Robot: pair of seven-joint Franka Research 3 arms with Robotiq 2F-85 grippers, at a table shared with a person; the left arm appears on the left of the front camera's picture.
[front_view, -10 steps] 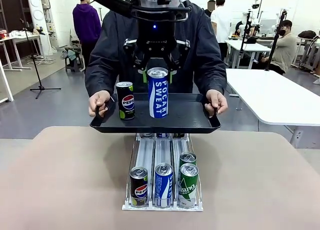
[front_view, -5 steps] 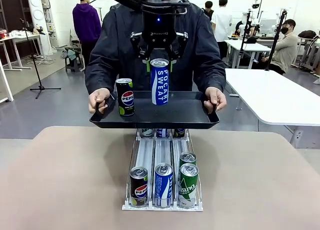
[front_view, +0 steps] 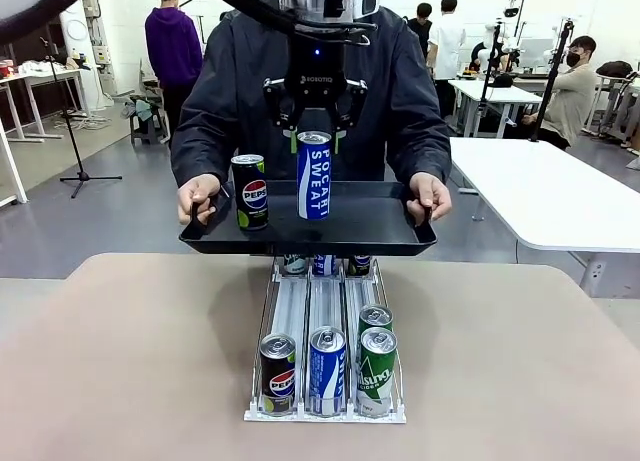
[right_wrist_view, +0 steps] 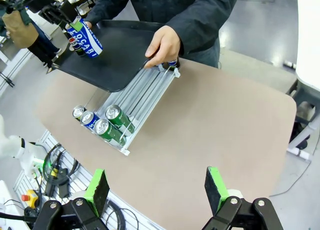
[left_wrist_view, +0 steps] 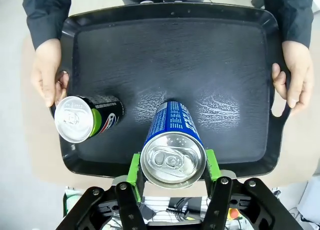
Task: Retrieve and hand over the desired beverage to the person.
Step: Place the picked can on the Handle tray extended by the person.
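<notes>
The Pepsi can [front_view: 249,191] stands at nine o'clock on the person's [front_view: 240,91] black tray [front_view: 370,231]. The left hand [front_view: 314,131] is closed on the upright Pocari Sweat can [front_view: 314,175], straight above mid-tray. The right hand [right_wrist_view: 157,190] is wide open, holding nothing, far off over the counter [right_wrist_view: 215,125].

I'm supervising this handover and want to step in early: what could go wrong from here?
The left tool grips the Pocari Sweat can only near its top; it may tip on release. The tray is hand-held, so it could shift. The Pepsi can stands close and might get knocked.
</notes>
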